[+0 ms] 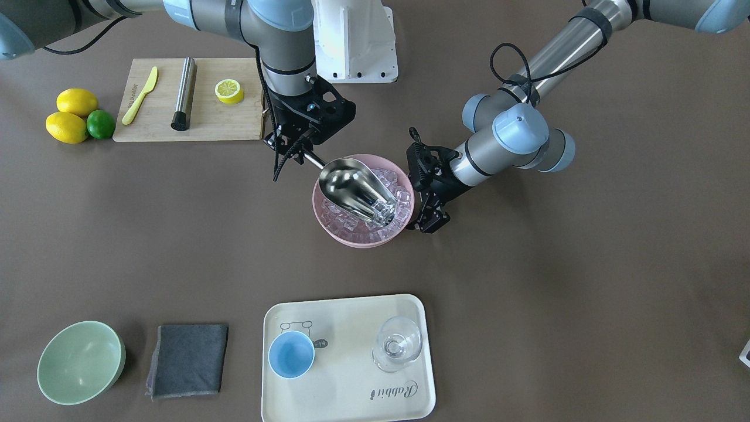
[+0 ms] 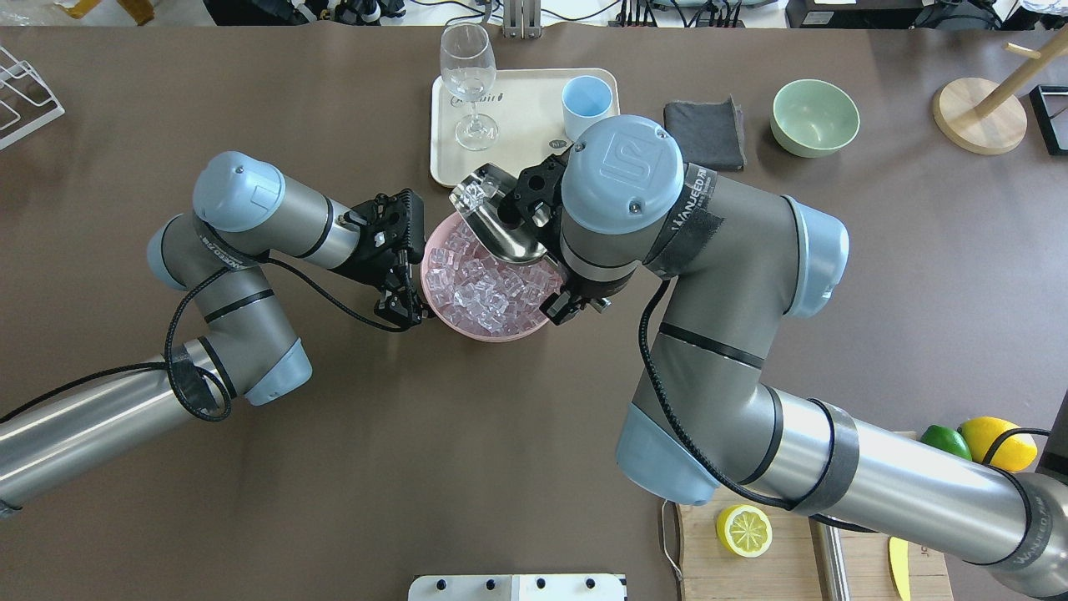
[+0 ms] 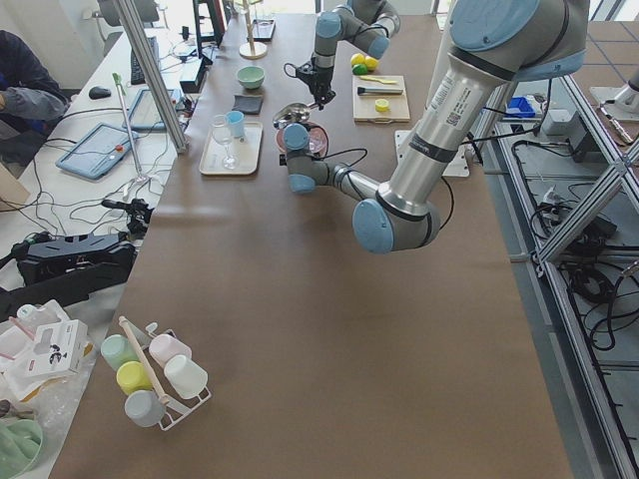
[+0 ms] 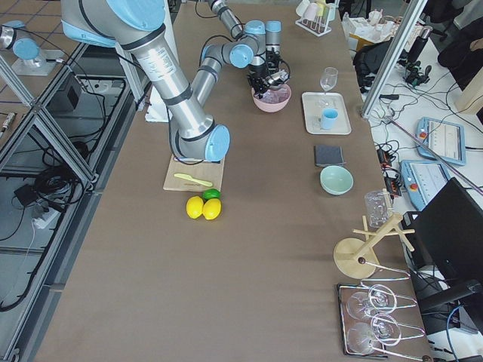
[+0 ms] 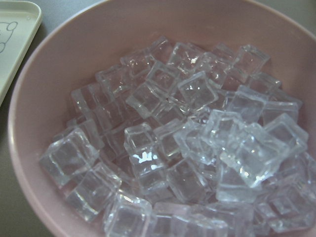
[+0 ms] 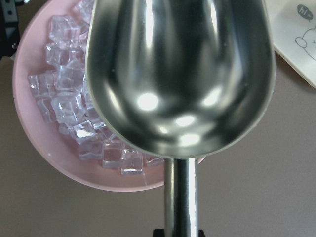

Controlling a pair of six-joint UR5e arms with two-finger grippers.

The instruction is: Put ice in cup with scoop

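Scoop (image 6: 180, 74) handle tight in R claw (image 1: 300, 151)

Far side of table: wooden cutting board (image 1: 158, 124) carrying a yellow knife (image 1: 140, 95), a steel cylinder (image 1: 184, 92) with a black tip, and a half lemon (image 1: 228, 91), cut face up. Off the board's end, two lemons (image 1: 77, 102) and a lime (image 1: 101, 124), bunched together. Pink bowl (image 1: 357, 240) mid-table. Near side: cream tray (image 1: 351, 392) with a clear glass (image 1: 397, 344) standing upright on it, folded grey cloth (image 1: 187, 359) beside the tray, pale green bowl (image 1: 79, 362) beyond the cloth.
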